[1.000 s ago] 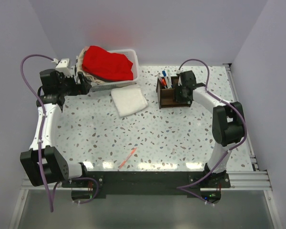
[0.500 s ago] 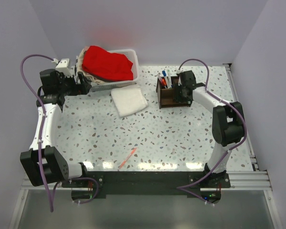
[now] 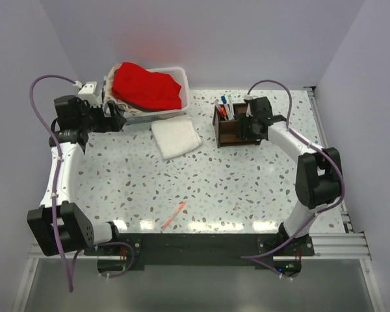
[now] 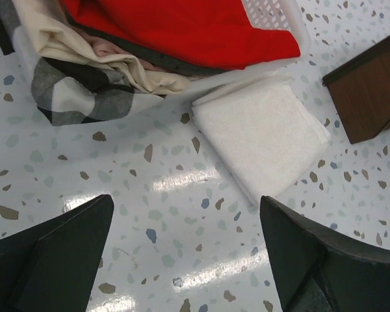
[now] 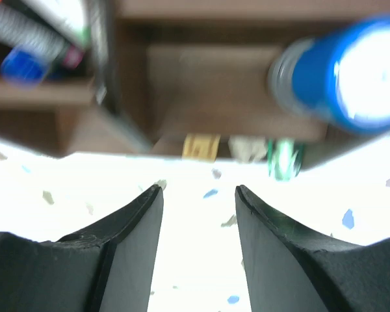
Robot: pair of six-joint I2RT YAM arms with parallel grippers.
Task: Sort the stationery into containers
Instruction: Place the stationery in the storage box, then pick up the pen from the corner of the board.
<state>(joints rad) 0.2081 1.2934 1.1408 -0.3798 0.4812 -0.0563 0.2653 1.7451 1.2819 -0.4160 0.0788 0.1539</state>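
The dark brown wooden organizer (image 3: 229, 125) stands at the back right with several pens upright in it. My right gripper (image 3: 249, 128) is open and empty, above the front of the organizer's right half. In the right wrist view its jaws (image 5: 198, 192) stand apart over bare table. Beyond them are the blurred organizer (image 5: 201, 97), a blue bottle (image 5: 348, 75), a blue-capped pen (image 5: 19, 64), a beige block (image 5: 201, 147) and a green item (image 5: 283, 159). A pink-red pen (image 3: 173, 215) lies alone on the table near the front. My left gripper (image 3: 114, 117) is open and empty by the basket, over bare table (image 4: 185, 201).
A white plastic basket (image 3: 180, 75) with red cloth (image 4: 182, 26) stands at the back left. A folded white cloth (image 3: 175, 138) lies beside it, also in the left wrist view (image 4: 260, 133). The organizer's corner (image 4: 370, 91) shows at the right of that view.
My right arm has shifted slightly to the right, its gripper drawing a little away from the organizer. The left gripper has barely moved.
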